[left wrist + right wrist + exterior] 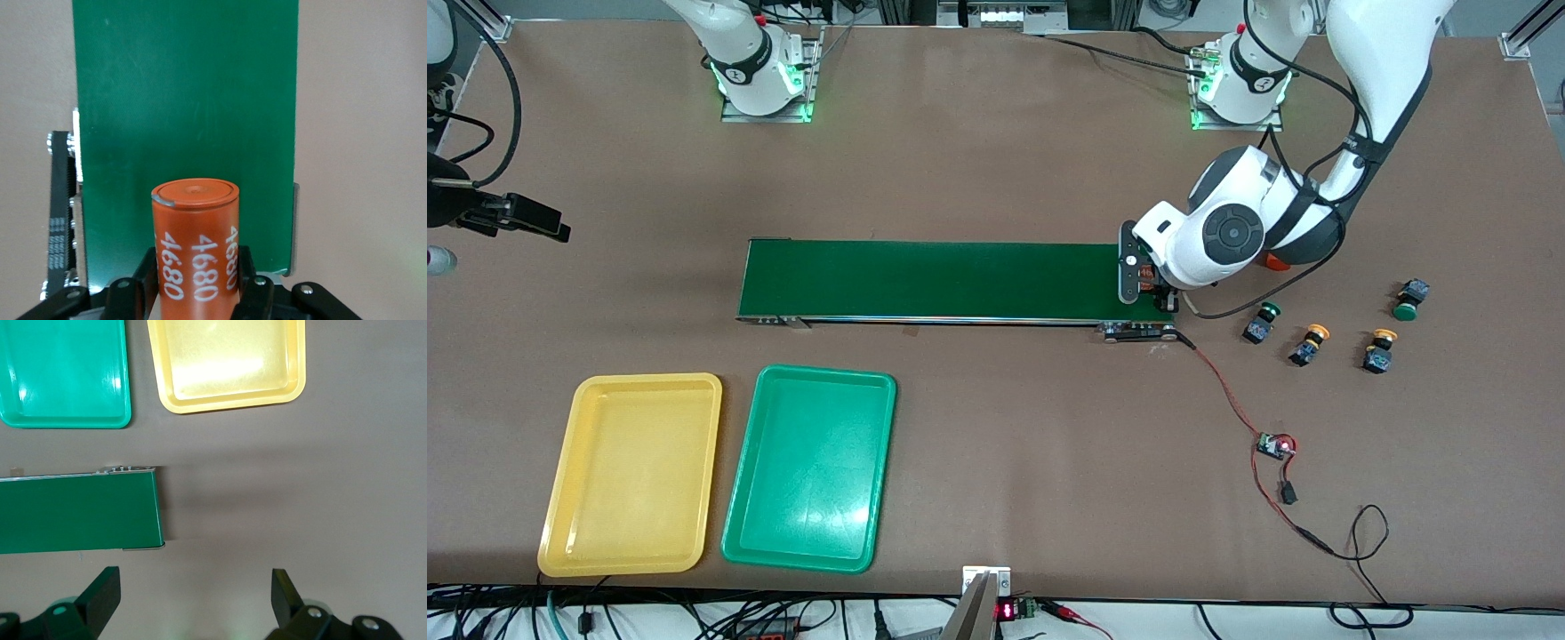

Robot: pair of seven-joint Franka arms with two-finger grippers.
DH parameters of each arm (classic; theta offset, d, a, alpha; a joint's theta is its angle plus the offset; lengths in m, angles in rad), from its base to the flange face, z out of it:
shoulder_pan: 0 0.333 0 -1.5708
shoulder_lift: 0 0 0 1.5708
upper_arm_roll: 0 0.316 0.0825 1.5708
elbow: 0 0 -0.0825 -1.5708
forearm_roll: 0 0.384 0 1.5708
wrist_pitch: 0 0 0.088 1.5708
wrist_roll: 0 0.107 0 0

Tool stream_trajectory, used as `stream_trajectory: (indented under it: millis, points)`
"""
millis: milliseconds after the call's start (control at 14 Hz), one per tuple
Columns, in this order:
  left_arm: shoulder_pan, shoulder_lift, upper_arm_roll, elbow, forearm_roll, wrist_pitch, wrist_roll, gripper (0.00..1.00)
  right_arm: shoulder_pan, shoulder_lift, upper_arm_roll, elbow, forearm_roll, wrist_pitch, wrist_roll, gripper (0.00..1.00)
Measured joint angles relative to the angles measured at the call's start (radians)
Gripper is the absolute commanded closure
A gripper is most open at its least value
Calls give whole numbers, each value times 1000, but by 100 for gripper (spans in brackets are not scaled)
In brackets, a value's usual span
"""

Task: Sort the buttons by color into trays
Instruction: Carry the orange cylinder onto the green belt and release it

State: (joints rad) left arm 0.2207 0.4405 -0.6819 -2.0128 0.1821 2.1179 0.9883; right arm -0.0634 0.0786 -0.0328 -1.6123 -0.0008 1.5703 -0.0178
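Orange cylinder (pixel 195 248) sits pinched in our left gripper (pixel 197 293) over the belt (pixel 934 280) end for feeding; our right gripper (pixel 193 597) waits, fingers spread.

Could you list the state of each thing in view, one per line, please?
Left hand: shut on the orange 4680 cylinder, over the green belt's end.
Right hand: open, empty, waiting.
Yellow tray: empty.
Green tray: empty.
Four buttons: unsorted on the table.
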Motion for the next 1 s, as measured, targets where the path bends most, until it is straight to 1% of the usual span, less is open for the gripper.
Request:
stream_trajectory:
  millis: [214,285,356,570,712,855,997]
  points:
    - [-22,27,0,0,47,3,-81,82,0,0,0,0,0,0,0,0]
    - [-33,29,-1,0,51,3,-108,43,0,0,0,0,0,0,0,0]
    - [-46,29,-1,0,53,3,-127,1,0,0,-1,0,0,0,0,0]
    - [-69,27,-1,6,62,-4,-145,0,0,0,-1,0,0,0,1,0]
    - [-67,23,-1,28,67,-54,-150,0,0,1,-1,0,0,0,1,0]
    - [-65,5,-1,79,69,-172,-162,0,0,2,-1,0,0,0,1,0]
    - [-63,-27,-1,164,69,-334,-185,0,0,2,-2,0,0,0,1,0]
